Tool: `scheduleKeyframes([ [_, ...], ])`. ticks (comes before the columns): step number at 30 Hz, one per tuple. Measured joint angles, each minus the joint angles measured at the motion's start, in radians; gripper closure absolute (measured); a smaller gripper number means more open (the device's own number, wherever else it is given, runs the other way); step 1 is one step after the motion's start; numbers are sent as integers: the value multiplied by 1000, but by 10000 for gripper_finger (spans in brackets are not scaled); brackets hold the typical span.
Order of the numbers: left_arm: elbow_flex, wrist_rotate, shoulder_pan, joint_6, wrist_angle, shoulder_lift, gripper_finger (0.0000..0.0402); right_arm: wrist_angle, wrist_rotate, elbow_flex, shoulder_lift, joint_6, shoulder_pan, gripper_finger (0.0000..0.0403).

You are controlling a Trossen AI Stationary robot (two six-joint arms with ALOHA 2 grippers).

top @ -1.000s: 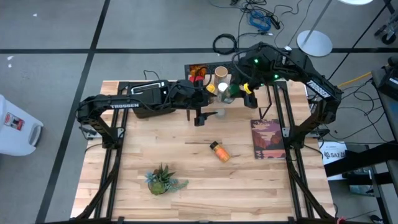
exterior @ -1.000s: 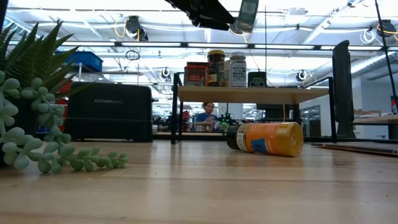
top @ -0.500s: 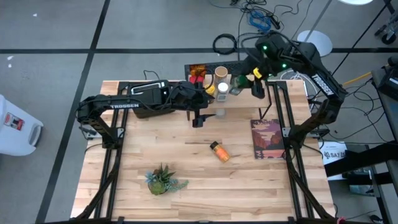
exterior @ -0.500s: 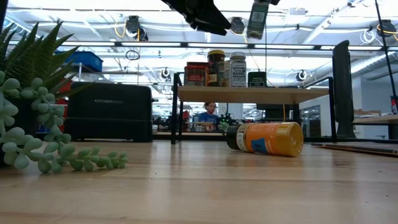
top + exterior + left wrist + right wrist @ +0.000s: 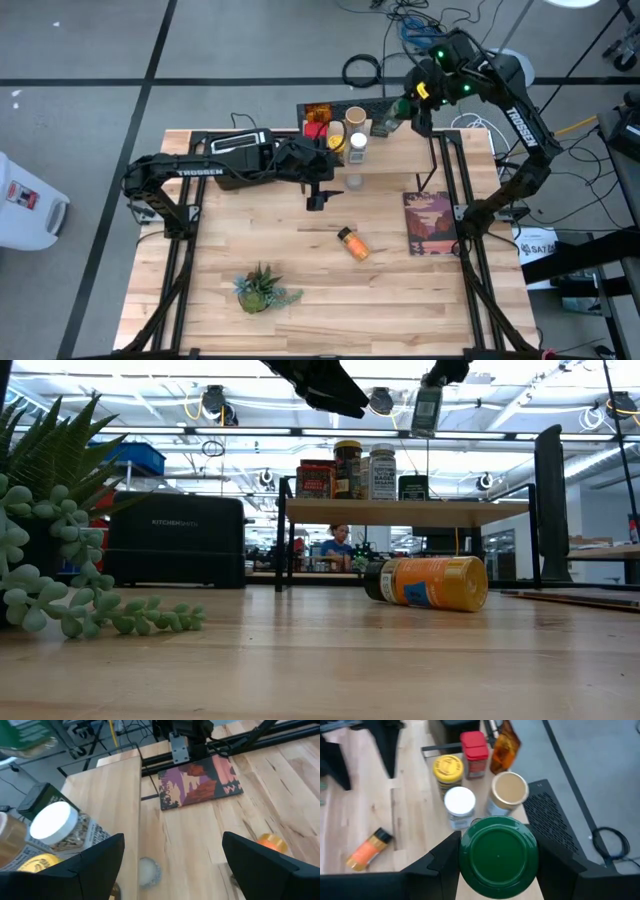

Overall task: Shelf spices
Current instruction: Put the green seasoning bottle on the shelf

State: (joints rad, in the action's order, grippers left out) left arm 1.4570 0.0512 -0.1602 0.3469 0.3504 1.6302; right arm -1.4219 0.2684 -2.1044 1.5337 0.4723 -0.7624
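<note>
1. Already on the shelf (image 5: 405,512), at the table's (image 5: 300,270) 12 o'clock edge in the high view: the amber jar (image 5: 504,744), the red tin (image 5: 473,751), the yellow-lidded jar (image 5: 447,769), the white-capped shaker (image 5: 459,802) and the tan-lidded jar (image 5: 509,790). The low view also shows a dark square tin (image 5: 413,487) at the row's right end.

2. In hand: the right gripper (image 5: 412,103) is clamped on a green-lidded jar (image 5: 498,856), held in the air above the shelf, towards the 1 o'clock corner of the table. In the low view it hangs well clear of the containers below, so it is not yet set down.

3. Left to do: the orange bottle (image 5: 351,242) lies on its side on the table near the centre, roughly 5 o'clock of the left gripper. It is well apart from the shelf and nothing holds it. A small pale-topped container is also still on the table, at the shelf's front edge.

4. The left gripper (image 5: 316,192) hovers over the table just in front of the shelf, its fingers spread wide and empty.

5. By my reckoning the job is most of the way through: one container needs lowering into a free spot on the plank, and two need picking up and shelving.

6. The book (image 5: 431,224), the potted plant (image 5: 262,289) and the toaster (image 5: 175,540) are not part of the job.
</note>
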Motion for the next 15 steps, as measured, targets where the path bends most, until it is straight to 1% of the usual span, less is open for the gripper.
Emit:
scheduleKeyframes([
  [8,0,0,18,1,7,0,56,2,0,0,6,-5,-109,211],
  [15,0,1,26,0,15,0,56,-3,-11,0,62,-39,-166,211],
])
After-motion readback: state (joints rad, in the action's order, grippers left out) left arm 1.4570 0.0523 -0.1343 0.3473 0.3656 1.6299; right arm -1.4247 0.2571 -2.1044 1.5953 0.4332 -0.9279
